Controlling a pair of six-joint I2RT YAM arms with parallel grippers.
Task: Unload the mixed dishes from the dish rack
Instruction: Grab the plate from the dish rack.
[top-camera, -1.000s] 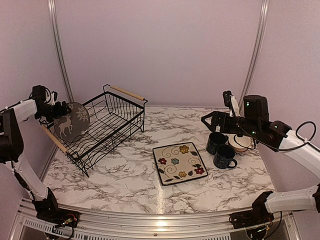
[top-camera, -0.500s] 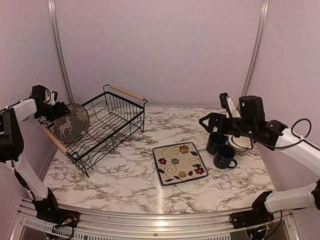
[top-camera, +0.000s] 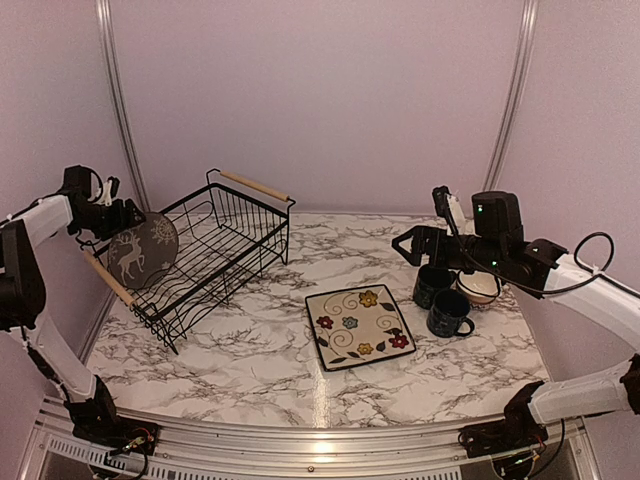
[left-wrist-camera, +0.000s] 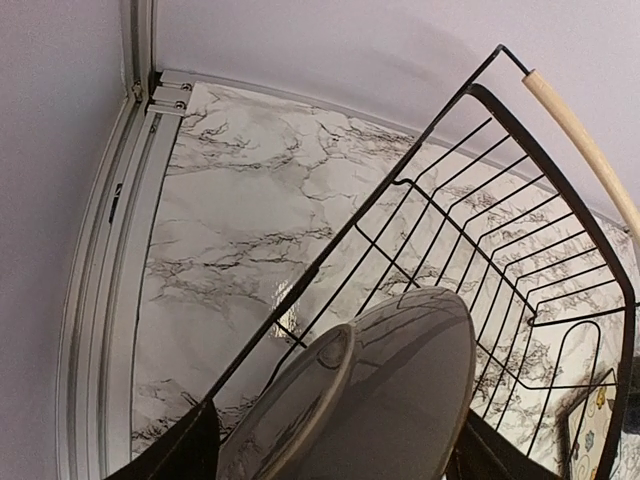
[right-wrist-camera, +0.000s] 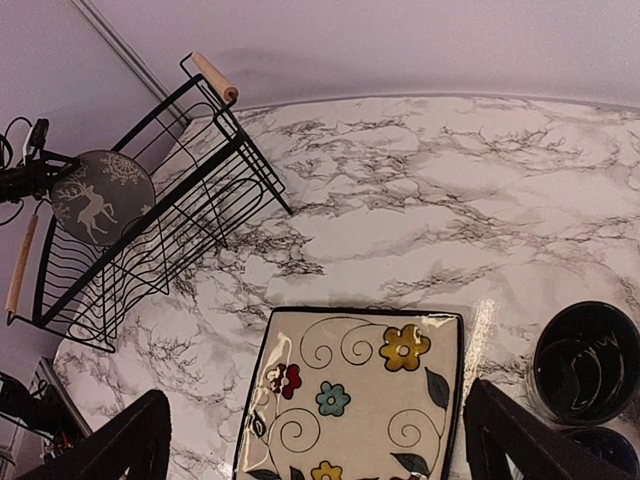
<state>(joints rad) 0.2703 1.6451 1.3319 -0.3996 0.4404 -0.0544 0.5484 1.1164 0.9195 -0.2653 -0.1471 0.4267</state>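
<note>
Marbled bench under lilac walls. The rack sits at ten o'clock. The unloaded dishes gather at three to four o'clock: the square plate, two mugs and a bowl just behind them.

One dish is left, the deer plate, standing on edge at the rack's nine-o'clock end beside the near wooden handle. My left pincer straddles its upper rim, a finger on either side. Whether I am pinching it or only flanking it I cannot tell. My right pincer hangs spread wide and empty, at ten o'clock of the mugs.

I judge this the last pick, at the grasp. Next I need a firm pinch on the rim, then a lift straight up clear of wires and handle before swinging toward the bench at six o'clock of the rack.
</note>
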